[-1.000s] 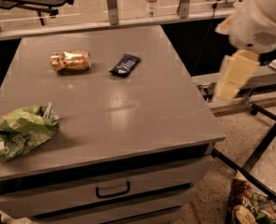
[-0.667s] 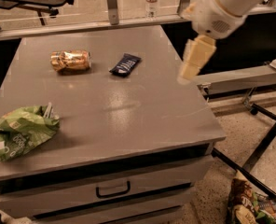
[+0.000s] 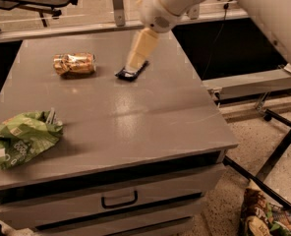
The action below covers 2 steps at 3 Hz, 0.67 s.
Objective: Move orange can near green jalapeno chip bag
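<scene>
The orange can (image 3: 74, 63) lies on its side at the far left of the grey table (image 3: 135, 122), shiny orange-gold with dented sides. The green jalapeno chip bag (image 3: 20, 138) lies crumpled at the table's front left edge, well apart from the can. My gripper (image 3: 140, 49) hangs from the white arm above the far middle of the table, to the right of the can and over a dark navy snack packet (image 3: 132, 72). It holds nothing that I can see.
The table has a drawer with a handle (image 3: 119, 199) at the front. A brown-and-green bag (image 3: 268, 218) lies on the floor at the lower right. Black metal legs (image 3: 278, 151) and a rail stand to the right.
My arm has swung left from beyond the table's right edge to above the far middle, over the navy packet. The can and the chip bag have not moved.
</scene>
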Available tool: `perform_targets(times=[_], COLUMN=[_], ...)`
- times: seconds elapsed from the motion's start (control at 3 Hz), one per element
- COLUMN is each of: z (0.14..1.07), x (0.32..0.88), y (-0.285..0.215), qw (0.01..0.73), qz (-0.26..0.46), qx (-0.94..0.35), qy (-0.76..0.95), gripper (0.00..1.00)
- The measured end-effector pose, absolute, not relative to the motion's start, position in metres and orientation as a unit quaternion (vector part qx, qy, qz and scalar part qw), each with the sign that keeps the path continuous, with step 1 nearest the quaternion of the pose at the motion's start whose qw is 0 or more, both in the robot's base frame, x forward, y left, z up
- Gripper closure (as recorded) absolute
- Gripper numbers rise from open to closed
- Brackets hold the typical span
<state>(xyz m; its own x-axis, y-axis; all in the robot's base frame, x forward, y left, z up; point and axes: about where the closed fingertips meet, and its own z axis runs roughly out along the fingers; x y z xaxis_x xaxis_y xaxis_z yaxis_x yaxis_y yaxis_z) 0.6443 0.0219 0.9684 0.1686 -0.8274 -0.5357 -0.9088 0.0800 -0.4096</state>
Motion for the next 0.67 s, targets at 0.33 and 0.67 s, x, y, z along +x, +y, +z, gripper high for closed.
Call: perform_targets(times=[0.33,0.67], z=[0.956,0.939], x=[0.657,0.661], y=[0.082,0.120], qw=[0.374,0.370], qz=[0.110,0.150], qx=[-0.668,-0.658], qy=[0.633,0.638], gripper=[0.00,0.00])
